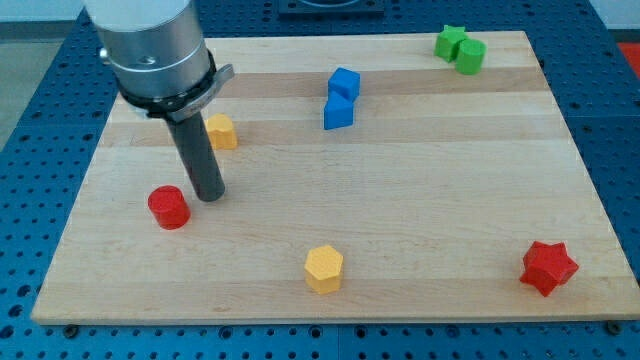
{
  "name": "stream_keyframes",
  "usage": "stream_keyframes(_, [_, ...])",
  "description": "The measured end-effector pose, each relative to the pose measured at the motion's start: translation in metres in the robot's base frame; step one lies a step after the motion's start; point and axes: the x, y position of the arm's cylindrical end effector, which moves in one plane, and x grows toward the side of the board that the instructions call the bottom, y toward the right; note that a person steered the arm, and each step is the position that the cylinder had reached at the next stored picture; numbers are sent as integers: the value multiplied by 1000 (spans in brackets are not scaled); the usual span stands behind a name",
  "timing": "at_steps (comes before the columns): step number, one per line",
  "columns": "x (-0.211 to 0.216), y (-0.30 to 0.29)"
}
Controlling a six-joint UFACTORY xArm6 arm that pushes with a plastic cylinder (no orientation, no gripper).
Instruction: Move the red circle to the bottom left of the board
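Red circle point(169, 207): a short cylinder on the wooden surface point(420, 200), just beside the tool's tip point(211, 196), on its left and slightly nearer the view's bottom; contact cannot be confirmed. Tool: a plain dark rod with no jaws, holding nothing. Yellow block point(221, 131): just above the tip. Yellow hexagon point(324, 268): below and right of the tip. Blue blocks point(341, 98): two, touching, above and right. Green blocks point(460, 49): two, touching, far upper right. Red star point(548, 266): far right, lower.
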Motion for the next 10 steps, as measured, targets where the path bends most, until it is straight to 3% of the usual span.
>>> stream_keyframes(6, [44,-88])
stream_keyframes(10, [70,-105])
